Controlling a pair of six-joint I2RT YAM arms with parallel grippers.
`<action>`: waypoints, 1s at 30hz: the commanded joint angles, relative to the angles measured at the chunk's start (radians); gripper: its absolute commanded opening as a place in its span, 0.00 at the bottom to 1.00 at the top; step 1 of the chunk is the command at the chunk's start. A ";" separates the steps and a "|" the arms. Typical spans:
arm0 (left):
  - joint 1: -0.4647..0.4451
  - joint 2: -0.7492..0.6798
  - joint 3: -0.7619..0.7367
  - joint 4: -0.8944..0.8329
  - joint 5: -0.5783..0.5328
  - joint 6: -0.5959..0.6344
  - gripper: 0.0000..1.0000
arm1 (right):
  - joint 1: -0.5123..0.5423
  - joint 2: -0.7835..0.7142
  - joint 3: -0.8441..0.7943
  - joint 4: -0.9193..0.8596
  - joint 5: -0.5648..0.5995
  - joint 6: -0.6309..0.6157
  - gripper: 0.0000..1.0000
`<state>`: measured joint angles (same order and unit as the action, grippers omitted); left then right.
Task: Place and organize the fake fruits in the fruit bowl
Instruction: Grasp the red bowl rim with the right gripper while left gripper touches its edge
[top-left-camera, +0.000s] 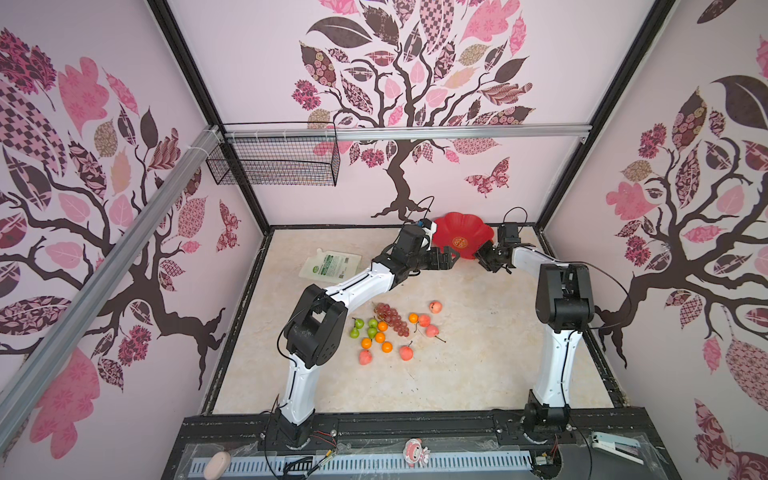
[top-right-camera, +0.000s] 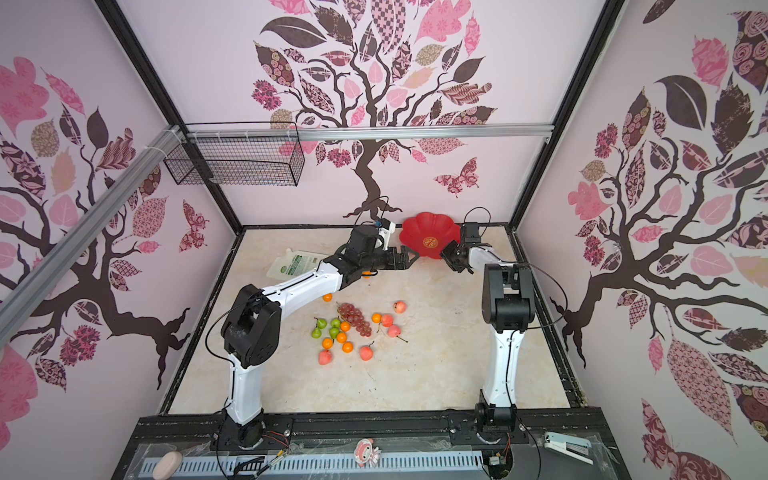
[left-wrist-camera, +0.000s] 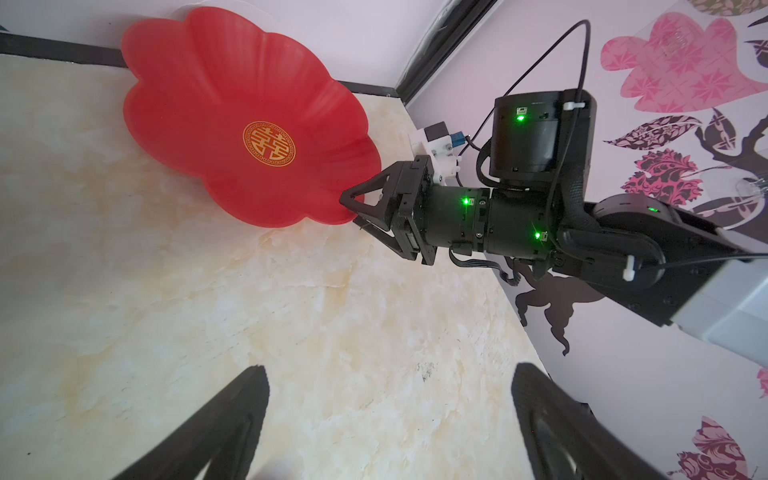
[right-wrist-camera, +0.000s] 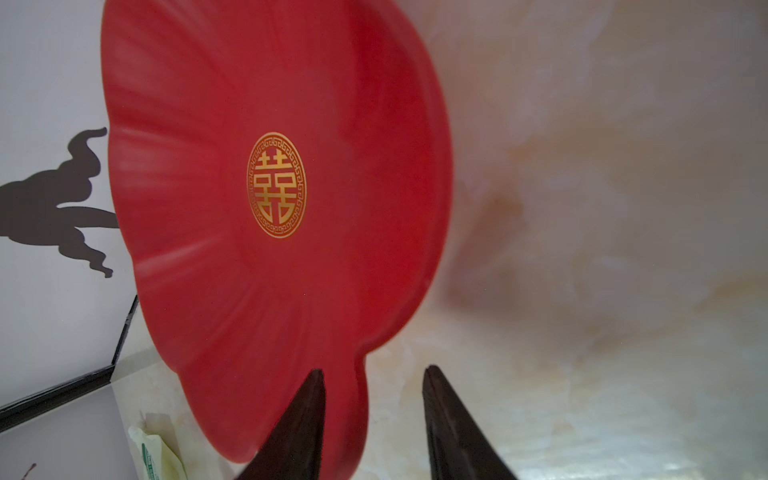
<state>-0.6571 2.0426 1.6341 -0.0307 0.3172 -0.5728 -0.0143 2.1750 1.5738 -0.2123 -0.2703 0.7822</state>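
The red flower-shaped fruit bowl (top-left-camera: 461, 232) (top-right-camera: 430, 232) (left-wrist-camera: 232, 104) (right-wrist-camera: 249, 291) stands tilted at the back of the table, its far edge up against the wall. My right gripper (top-left-camera: 480, 253) (left-wrist-camera: 349, 210) (right-wrist-camera: 372, 370) straddles the bowl's rim, one finger over the inside and one outside, with a gap still showing. Just left of the bowl, my left gripper (top-left-camera: 453, 253) (left-wrist-camera: 388, 374) is wide open and empty. The fake fruits lie mid-table: a grape bunch (top-left-camera: 392, 319), oranges (top-left-camera: 387, 347), green pears (top-left-camera: 358, 323) and peaches (top-left-camera: 406, 353).
A white pouch (top-left-camera: 330, 266) with a green label lies at the back left of the table. A black wire basket (top-left-camera: 274, 162) hangs on the back wall above it. One orange (top-right-camera: 327, 297) sits beside the left arm.
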 joint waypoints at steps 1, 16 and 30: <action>-0.004 0.005 -0.022 0.034 -0.010 0.004 0.95 | 0.000 0.044 0.049 -0.032 -0.017 0.000 0.39; 0.010 -0.016 -0.056 0.051 -0.049 -0.006 0.94 | 0.005 0.078 0.094 -0.063 -0.028 0.007 0.12; 0.029 -0.174 -0.087 -0.151 0.034 -0.004 0.93 | 0.006 -0.070 -0.039 -0.046 -0.050 0.022 0.00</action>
<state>-0.6266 1.9743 1.5887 -0.1490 0.3271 -0.5838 -0.0143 2.1956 1.5867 -0.2214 -0.3191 0.8120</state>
